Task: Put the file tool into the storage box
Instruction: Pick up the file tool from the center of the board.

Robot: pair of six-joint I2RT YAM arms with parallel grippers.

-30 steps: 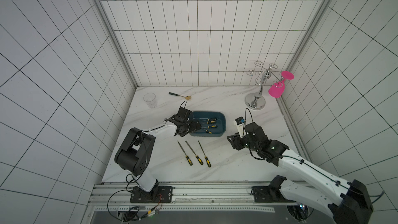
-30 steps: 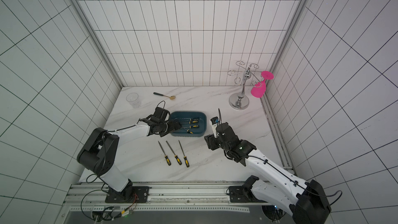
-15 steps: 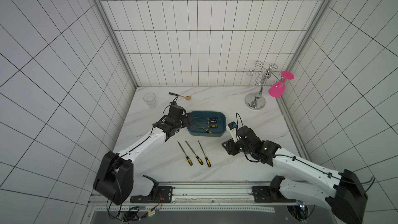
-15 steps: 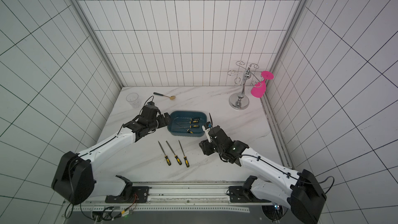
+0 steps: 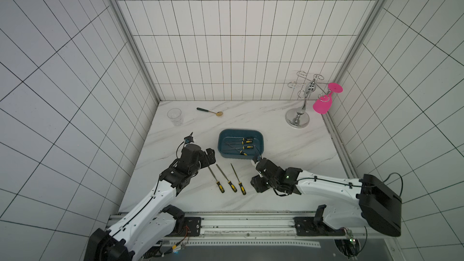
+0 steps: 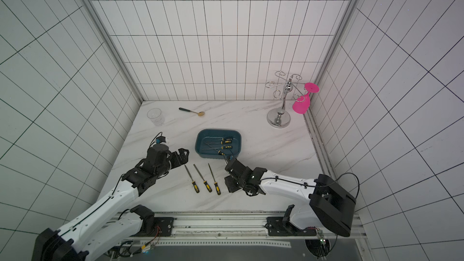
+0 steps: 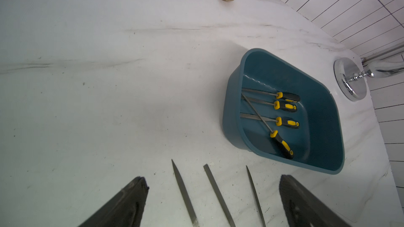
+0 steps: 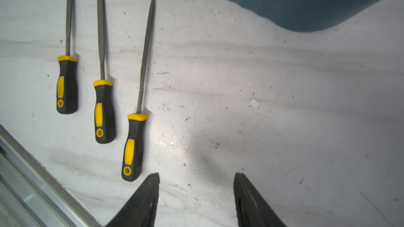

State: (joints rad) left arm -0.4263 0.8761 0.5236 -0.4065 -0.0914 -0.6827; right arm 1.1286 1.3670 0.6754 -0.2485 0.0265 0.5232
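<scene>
The storage box (image 5: 221, 144) (image 6: 198, 144) (image 7: 231, 105), a teal tub, sits mid-table with several yellow-and-black-handled files inside. Three more file tools lie side by side in front of it, the nearest to my right arm being the rightmost file (image 5: 238, 179) (image 6: 213, 179) (image 8: 142, 84). My left gripper (image 5: 210, 158) (image 6: 182, 156) (image 7: 214, 182) hangs open and empty just left of the three blade tips. My right gripper (image 5: 258, 184) (image 6: 232, 185) (image 8: 196, 177) stands open and empty just right of the rightmost file's handle (image 8: 132, 147), low over the table.
A clear cup (image 5: 175, 116) and a gold spoon (image 5: 211, 112) lie at the back left. A chrome glass rack (image 5: 298, 119) holding a pink glass (image 5: 322, 105) stands at the back right. The metal rail (image 8: 32, 171) runs along the table's front edge.
My left gripper has drawn back from the box toward the front. My right gripper has moved left and forward to beside the rightmost file.
</scene>
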